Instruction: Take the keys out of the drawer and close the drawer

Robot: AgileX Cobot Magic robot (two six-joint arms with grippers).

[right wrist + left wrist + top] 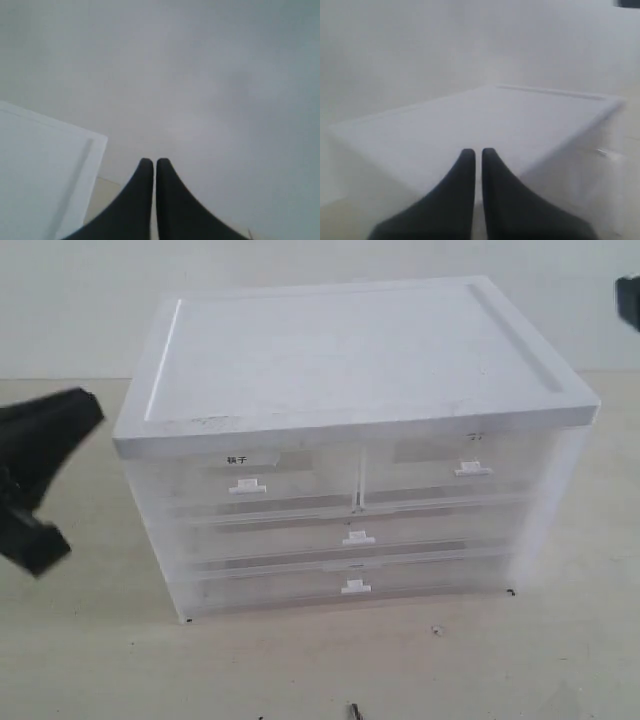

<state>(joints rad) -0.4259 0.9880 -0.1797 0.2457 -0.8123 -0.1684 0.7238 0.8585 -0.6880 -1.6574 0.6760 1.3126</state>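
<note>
cabinet (pixel 300 525) is showing frosted translucent white plastic, lid (pixel 340 350) looking smooth and matt. Under the cabinet, table (pixel 100 660) is reading as pale matt wood. Beside the cabinet, left gripper (pixel 477 151) is looking matt black.

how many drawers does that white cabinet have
4, all on the cabinet front. Top row: top-left drawer with black characters on its label, and top-right drawer. Below: full-width middle drawer, then full-width bottom drawer. None seems hidden.

The cabinet (pixel 350 370) stands mid-way on the counter (pixel 100 660). The drawer (pixel 460 475) sits top right in it, above two full-width drawers (pixel 300 535). The keys (pixel 354 710) lie before the cabinet, toward the front edge.
</note>
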